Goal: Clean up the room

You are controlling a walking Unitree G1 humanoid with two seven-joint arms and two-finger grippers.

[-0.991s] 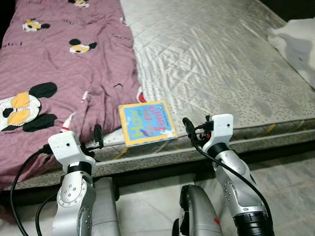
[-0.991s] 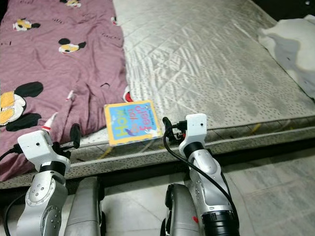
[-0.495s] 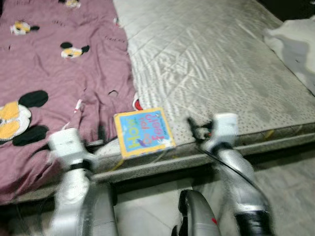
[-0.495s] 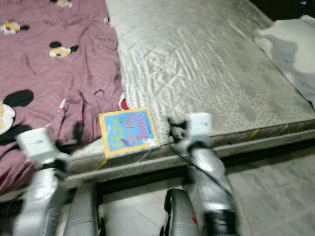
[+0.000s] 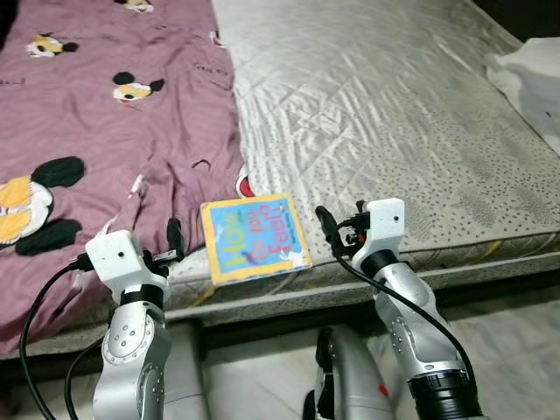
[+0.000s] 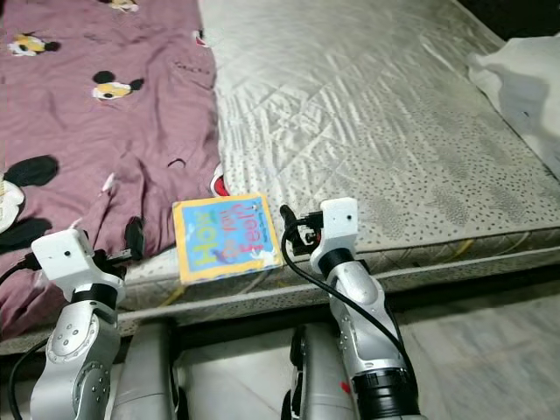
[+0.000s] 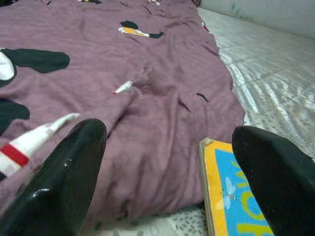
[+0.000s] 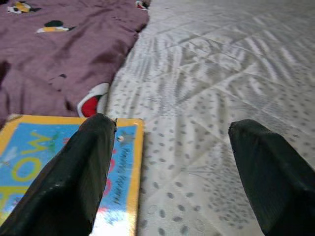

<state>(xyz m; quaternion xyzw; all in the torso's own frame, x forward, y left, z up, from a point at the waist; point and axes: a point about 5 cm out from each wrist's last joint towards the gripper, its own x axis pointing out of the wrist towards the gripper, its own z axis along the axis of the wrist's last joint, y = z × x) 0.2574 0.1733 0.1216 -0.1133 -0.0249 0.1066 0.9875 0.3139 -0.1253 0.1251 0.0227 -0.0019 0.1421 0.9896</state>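
Left eye view: a book (image 5: 254, 238) with a yellow border and blue cover lies flat near the front edge of a grey quilted mattress (image 5: 394, 114), just beside the hem of a purple cartoon-mouse sheet (image 5: 105, 131) that covers the mattress's left part. The left gripper (image 5: 173, 241) hovers at the mattress edge just left of the book; the right gripper (image 5: 328, 232) hovers just right of it — neither touches it. A white cloth (image 5: 534, 74) lies at the far right.

Right eye view: the same layout, the book (image 6: 225, 236) between the two arms, tiled floor (image 6: 490, 350) below the mattress.

Left wrist view: the left gripper's fingers (image 7: 64, 182) stand wide apart, holding nothing, over the purple sheet, with the book's corner (image 7: 231, 196) by one finger.

Right wrist view: the right gripper's fingers (image 8: 74, 172) are spread wide and empty — one overlaps the book's edge (image 8: 29, 157), the other is over bare mattress
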